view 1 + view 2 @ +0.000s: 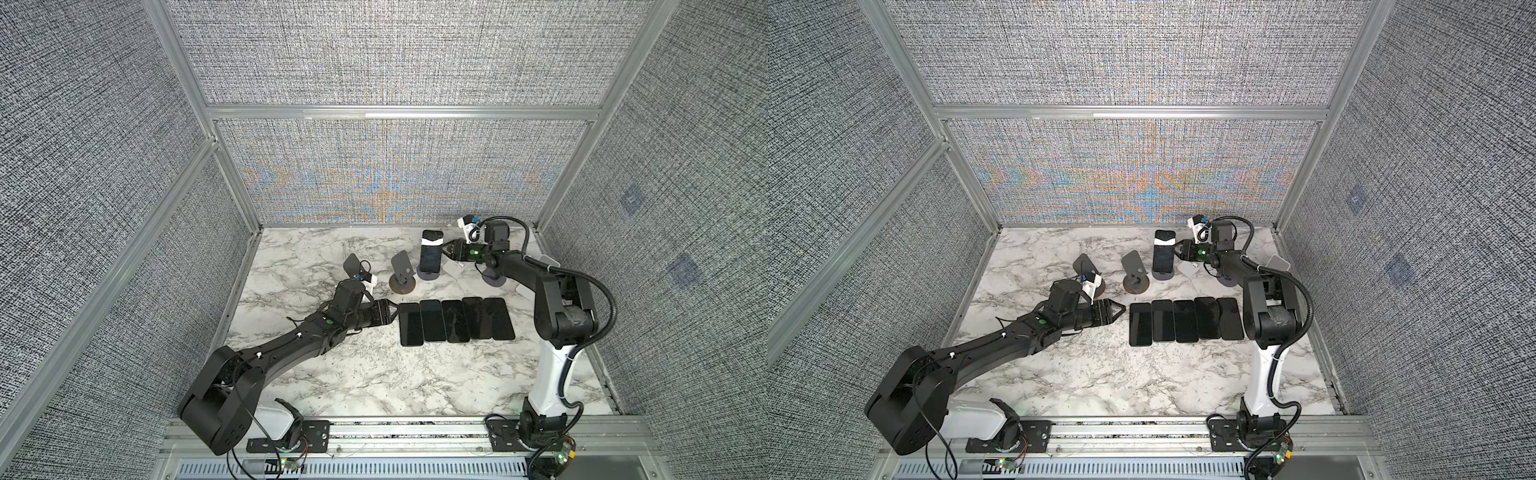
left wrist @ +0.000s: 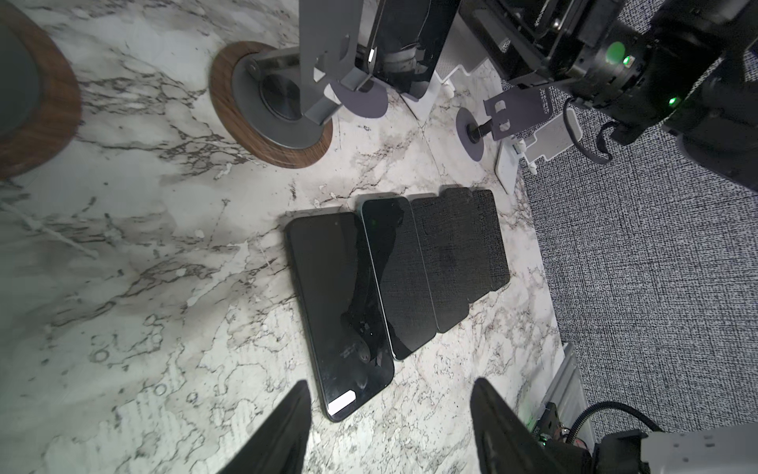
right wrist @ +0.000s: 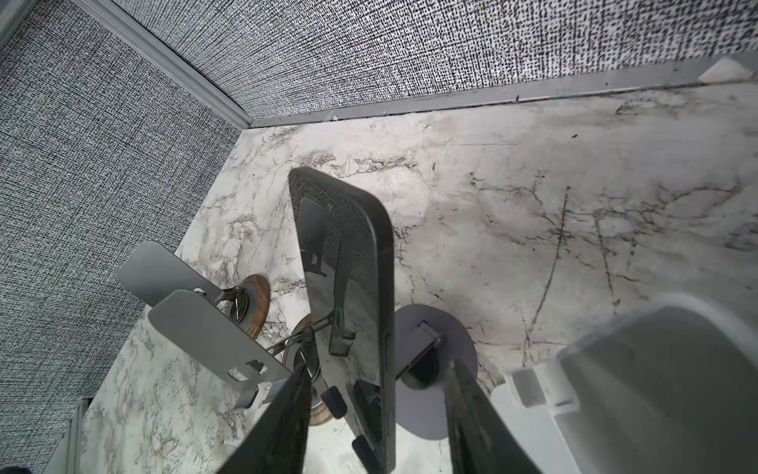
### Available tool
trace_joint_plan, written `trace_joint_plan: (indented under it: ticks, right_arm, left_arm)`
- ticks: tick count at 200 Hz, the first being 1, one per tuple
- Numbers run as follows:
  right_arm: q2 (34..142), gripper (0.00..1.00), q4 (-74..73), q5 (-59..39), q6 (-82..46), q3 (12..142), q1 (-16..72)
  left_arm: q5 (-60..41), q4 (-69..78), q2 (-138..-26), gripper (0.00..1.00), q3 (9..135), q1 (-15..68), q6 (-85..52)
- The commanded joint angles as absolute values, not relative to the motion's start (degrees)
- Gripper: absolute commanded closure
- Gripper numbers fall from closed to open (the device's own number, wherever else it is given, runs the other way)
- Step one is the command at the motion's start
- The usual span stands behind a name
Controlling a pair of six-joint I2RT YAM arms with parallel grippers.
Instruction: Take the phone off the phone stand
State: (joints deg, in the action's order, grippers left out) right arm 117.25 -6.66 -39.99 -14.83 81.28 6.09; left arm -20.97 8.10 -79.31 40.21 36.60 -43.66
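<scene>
Top views, enclosure panels (image 1: pixel 374 62): grey woven fabric in aluminium framing, closing three sides of the table.
table (image 1: pixel 332 374): white marble-patterned top; everything stands in its far and middle part.
left arm (image 1: pixel 291 345): black, stretched low from the near-left corner toward the table's middle.
right arm (image 1: pixel 557 307): white lower link and black upper links, rising at the near-right edge and bent over toward the far right.
flat phones (image 1: pixel 455 320): five dark phones lying face up side by side in a row, right of centre, with neighbouring edges touching or overlapping.
phone (image 1: pixel 430 255) (image 3: pixel 344 287): on its stand in the far part of the table, right of centre, leaning back with the dark screen up.
phone stand (image 1: pixel 428 274) (image 3: pixel 451 332): round grey base and short arm, carrying the phone from behind.
wood-based stand (image 1: pixel 402 272): empty, just left of the phone stand, its grey plate tilted.
second empty stand (image 1: pixel 353 264): farther left, partly hidden behind the left wrist.
right gripper (image 1: pixel 446 249) (image 3: pixel 377 363): at the phone's right edge. Its jaws are apart and straddle the phone's upper part, with one of the fingers (image 3: pixel 283 418) on the screen side and the other behind, and a gap shows on each side.
left gripper (image 1: pixel 395 314) (image 2: pixel 389 383): low over the table just beside the far-left flat phone, jaws apart and holding nothing.
</scene>
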Motion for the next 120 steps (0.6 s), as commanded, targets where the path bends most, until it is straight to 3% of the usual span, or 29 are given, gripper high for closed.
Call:
trace_joint_plan:
  ticks: [1, 94, 120]
  right_arm:
    - [117.95, 0.53, -9.68, -41.87, -16.70, 82.17, 6.25]
    - [122.37, 0.57, -9.04, -44.09, -19.18, 86.54, 6.79]
    - [122.52, 0.63, -9.79, -45.00, -19.20, 86.57, 7.24]
  left_arm:
    - [-23.16, 9.73, -80.05, 0.37, 40.79, 36.47, -42.75]
    - [-25.22, 13.44, -81.00, 0.39, 41.41, 36.47, -43.29]
    - [-24.53, 12.31, -80.08, 0.40, 41.74, 36.47, -42.72]
